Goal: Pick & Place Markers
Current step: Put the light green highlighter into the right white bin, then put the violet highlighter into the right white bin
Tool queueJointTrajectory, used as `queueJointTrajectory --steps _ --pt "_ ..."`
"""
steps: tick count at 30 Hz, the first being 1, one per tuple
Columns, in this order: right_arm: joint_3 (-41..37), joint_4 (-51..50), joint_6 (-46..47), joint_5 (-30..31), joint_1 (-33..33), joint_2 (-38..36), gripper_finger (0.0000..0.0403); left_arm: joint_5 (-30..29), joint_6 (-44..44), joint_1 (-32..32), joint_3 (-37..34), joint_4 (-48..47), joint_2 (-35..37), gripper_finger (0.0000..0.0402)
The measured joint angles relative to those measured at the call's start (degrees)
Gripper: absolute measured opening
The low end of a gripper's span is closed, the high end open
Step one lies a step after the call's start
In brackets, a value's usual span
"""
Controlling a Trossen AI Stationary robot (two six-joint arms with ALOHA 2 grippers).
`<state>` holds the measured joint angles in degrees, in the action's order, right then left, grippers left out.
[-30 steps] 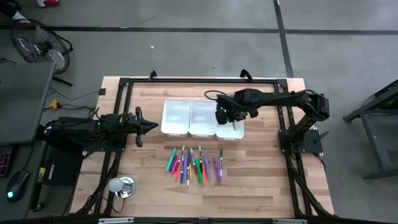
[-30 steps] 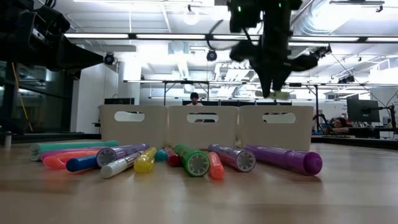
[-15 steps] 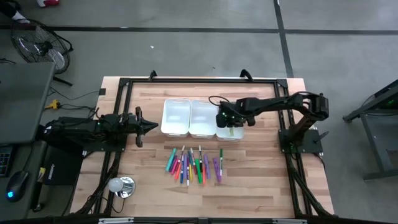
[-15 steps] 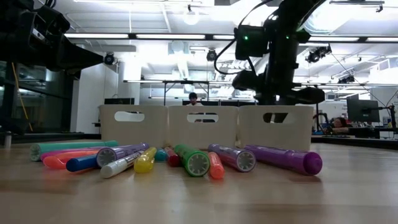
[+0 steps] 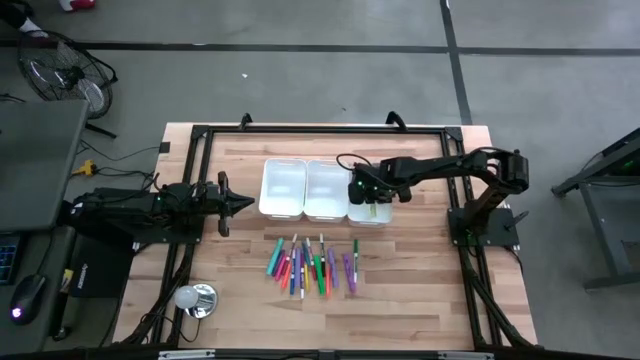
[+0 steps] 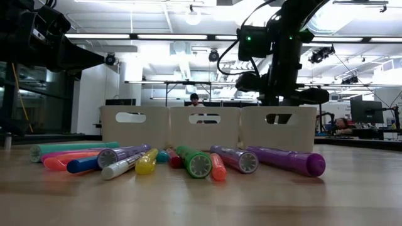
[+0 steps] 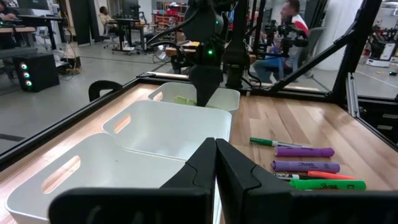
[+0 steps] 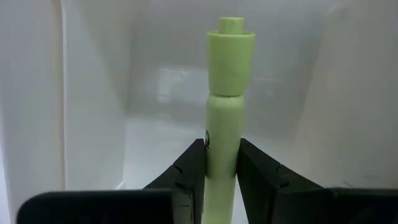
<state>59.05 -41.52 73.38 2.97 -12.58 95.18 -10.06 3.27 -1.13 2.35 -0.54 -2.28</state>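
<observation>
One pale green felt-tip marker [image 8: 225, 112] is clamped between the right gripper [image 8: 221, 163] fingers inside the rightmost white plastic bin [image 5: 378, 215], its long axis continuing straight past the fingertips, cap end foremost. Left gripper [image 7: 215, 163] fingers are clenched empty at the wooden surface's [image 5: 420, 290] left side, while the remaining coloured markers [image 5: 312, 265] lie in a near row.

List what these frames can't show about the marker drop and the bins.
- Marker tip end: right wrist view, hidden between the right pincer fingers.
- Bin insides: low view, walls block them; the pincer tips drop behind the rim.
- Marker touching the bin floor or not: no view settles it.
- Pile count: high view, too small and overlapping.
- Left pincer: shut, parked beside the bins; its fingers block part of the near bin.
</observation>
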Motion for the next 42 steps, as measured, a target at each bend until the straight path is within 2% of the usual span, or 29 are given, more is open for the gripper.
queueJointTrajectory --steps 11,20,25,32,42 --pt "0.02 0.01 -1.2 0.52 0.22 0.02 0.0075 0.0 -0.02 0.0 -0.02 0.0 0.01 0.0007" --pt "0.13 0.69 -1.41 0.0 0.22 0.04 0.0188 0.0 0.0 0.0 -0.02 0.0 0.01 0.0007" --pt "2.32 0.11 -2.9 -0.25 0.22 -1.73 0.0224 -0.01 0.0 0.0 0.0 0.0 0.0 0.0007" --pt "7.51 -5.29 -4.42 1.49 1.4 -5.25 0.0225 0.0 0.0 0.0 0.0 0.0 0.01 0.0007" --pt "14.83 -10.44 -1.31 1.5 10.86 -5.95 0.0224 -0.01 0.0 0.0 -0.02 0.0 0.0 0.0007"
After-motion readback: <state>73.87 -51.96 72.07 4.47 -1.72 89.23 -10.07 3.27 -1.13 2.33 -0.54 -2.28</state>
